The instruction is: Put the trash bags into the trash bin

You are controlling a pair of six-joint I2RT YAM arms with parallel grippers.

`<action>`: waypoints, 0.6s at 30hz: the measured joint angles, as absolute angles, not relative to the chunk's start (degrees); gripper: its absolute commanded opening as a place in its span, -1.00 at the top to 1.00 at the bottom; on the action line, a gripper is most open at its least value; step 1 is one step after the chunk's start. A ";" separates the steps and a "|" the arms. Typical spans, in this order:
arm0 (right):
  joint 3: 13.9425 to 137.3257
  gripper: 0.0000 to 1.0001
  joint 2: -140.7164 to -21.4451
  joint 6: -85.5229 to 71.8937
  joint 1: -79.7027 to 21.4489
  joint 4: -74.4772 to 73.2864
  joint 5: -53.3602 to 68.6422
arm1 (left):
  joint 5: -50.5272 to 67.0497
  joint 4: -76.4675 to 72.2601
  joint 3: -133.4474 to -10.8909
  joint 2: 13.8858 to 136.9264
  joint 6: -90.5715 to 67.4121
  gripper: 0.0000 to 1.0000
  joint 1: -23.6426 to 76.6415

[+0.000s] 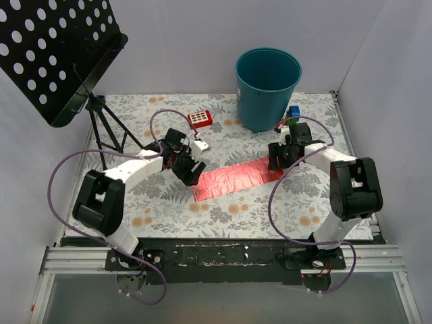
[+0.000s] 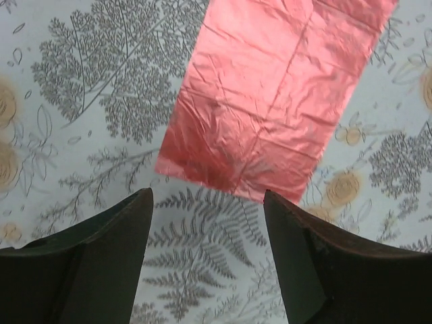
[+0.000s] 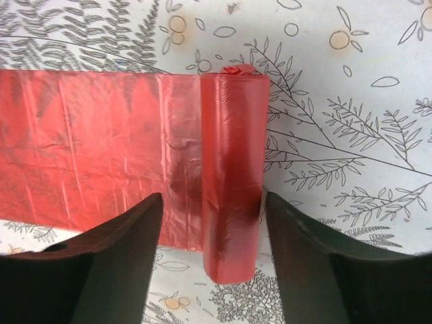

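The trash bags are a strip of glossy red-pink film (image 1: 233, 178) lying unrolled across the table, ending in a tight roll (image 3: 233, 175) at its right end. The flat sheet (image 3: 101, 148) runs left from the roll. Its loose left end (image 2: 270, 101) lies just ahead of my left gripper (image 2: 208, 196), which is open over bare tablecloth, at the strip's left end (image 1: 189, 174). My right gripper (image 3: 212, 199) is open and straddles the near end of the roll, at the strip's right end (image 1: 278, 160). The teal trash bin (image 1: 267, 88) stands upright at the back, right of centre.
A small red block with a white grid (image 1: 200, 119) lies behind the left gripper. A small blue object (image 1: 294, 112) sits right of the bin's base. A black perforated music stand (image 1: 54, 54) on a tripod fills the back left corner. White walls close in both sides.
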State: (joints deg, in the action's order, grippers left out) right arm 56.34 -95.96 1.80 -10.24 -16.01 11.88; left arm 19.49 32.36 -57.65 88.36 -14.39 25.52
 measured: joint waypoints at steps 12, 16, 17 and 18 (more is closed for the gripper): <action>58.24 0.93 -96.05 11.81 -10.61 -18.79 19.42 | 34.48 14.09 -58.87 92.31 -22.79 -0.67 25.65; 59.77 0.97 -88.14 16.43 -11.60 -23.11 27.33 | 41.91 7.70 -59.09 92.18 -23.09 -0.71 26.00; 60.23 0.97 -85.14 17.63 -11.73 -24.01 29.80 | 43.99 6.24 -59.11 92.60 -22.83 -0.72 26.02; 60.40 0.97 -82.91 18.37 -11.75 -24.40 31.53 | 45.65 4.95 -59.11 93.12 -22.46 -0.72 26.06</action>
